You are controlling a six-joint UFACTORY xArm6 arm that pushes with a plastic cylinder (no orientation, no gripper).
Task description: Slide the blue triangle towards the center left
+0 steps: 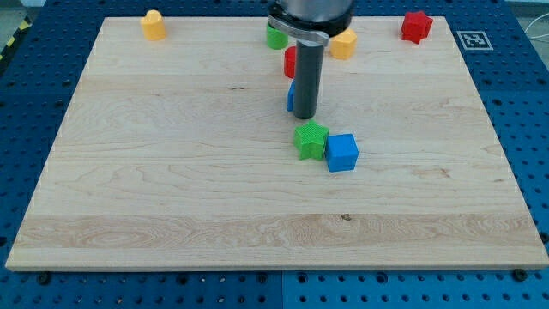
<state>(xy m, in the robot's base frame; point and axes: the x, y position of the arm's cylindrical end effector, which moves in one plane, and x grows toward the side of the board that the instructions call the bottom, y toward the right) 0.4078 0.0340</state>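
- Blue triangle is mostly hidden behind my rod; only a thin blue sliver shows at the rod's left edge, a little above the board's middle, so I take its shape from the task, not from sight.
- My tip rests on the wooden board just beside that sliver, on its right. Judged from the goal, this placing makes sense: a push from the right sends the block toward the view's left.
- No pincer exists on this arm, only the bare rod, so nothing is gripped or held; contact with the sliver looks likely but I cannot tell for certain.
- Which way the triangle points and where its long axis lies cannot be made out; too little shows.
- Red block sits just above the sliver, partly hidden too.
- Green star-like block and blue cube touch each other just below my tip, clear of a leftward path.
- Green block, orange block, red block at the top right and yellow block line the view's top, well apart from the push.
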